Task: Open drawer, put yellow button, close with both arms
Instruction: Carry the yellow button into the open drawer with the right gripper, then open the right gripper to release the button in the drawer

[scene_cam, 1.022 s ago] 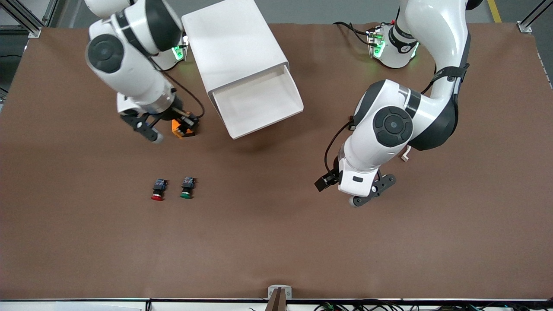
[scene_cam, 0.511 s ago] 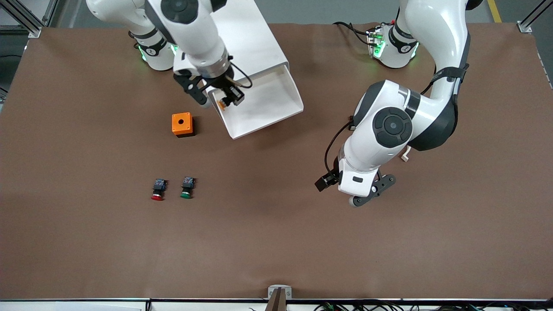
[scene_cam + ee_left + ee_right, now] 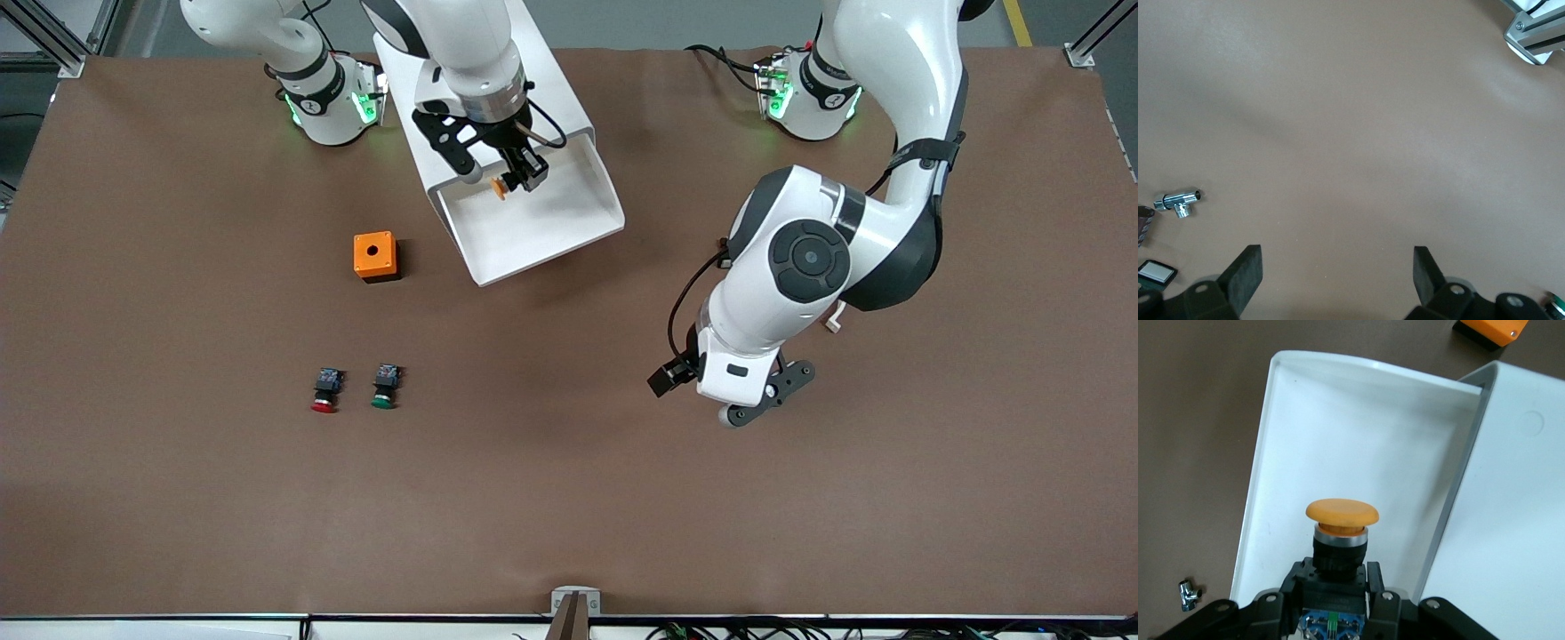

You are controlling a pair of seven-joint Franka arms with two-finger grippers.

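The right gripper (image 3: 500, 175) has been moving from the orange box (image 3: 374, 256) to over the open drawer (image 3: 533, 213) — pinching the yellow button (image 3: 500, 188). The left gripper (image 3: 763, 402) is waiting at four o'clock — fingers spread.

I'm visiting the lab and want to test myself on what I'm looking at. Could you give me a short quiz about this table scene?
1. True or false: the top drawer of the big white boxy cabinet stands pulled open.
2. What does the right gripper hold over that drawer: A) the red-capped push-button, B) the small yellow-capped push-button with a black body, C) the orange box with a round hole?
3. Fill in: the left gripper waits over bare brown table with its jaws ____.

Key:
1. True.
2. B; the right gripper is shut on it, cap pointing sideways over the drawer's inside.
3. Open, and holding nothing.
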